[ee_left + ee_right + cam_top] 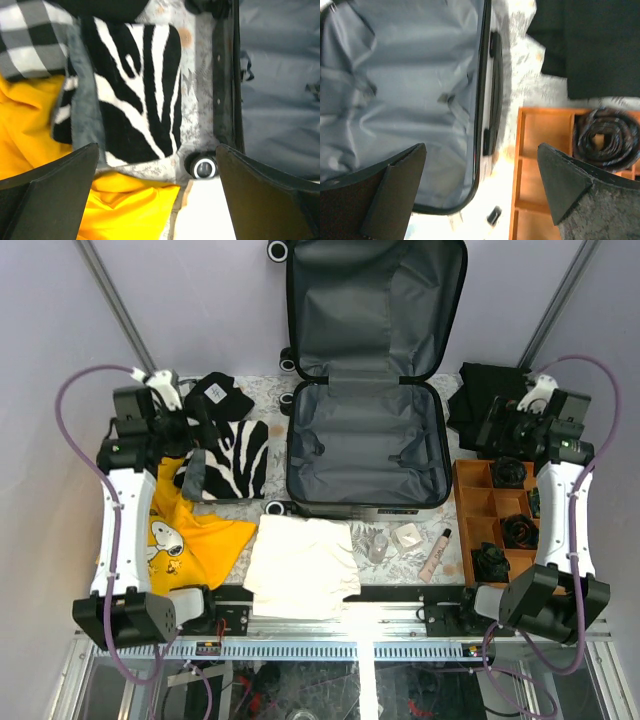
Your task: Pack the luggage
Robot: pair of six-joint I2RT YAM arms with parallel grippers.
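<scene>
Both my claws are wide open right now with nothing in either one. My left claw hangs over the left side of the table, above the zebra-print cloth. In its wrist cam, the left claw frames that zebra-print cloth, with the yellow shirt under it and one luggage wheel peeking in.

The luggage sits in the middle of the table toward the far side. It's lying open with the lid flipped up and back and the grey lining showing.

My right claw hovers just right of the luggage, near a black garment and the far end of the orange tray. From its wrist cam, the right claw looks down on the luggage edge, its side handle and a dark rolled thing in a tray compartment.

Along the near edge there's a folded white cloth, a small clear jar, a little white box and a tube.
</scene>
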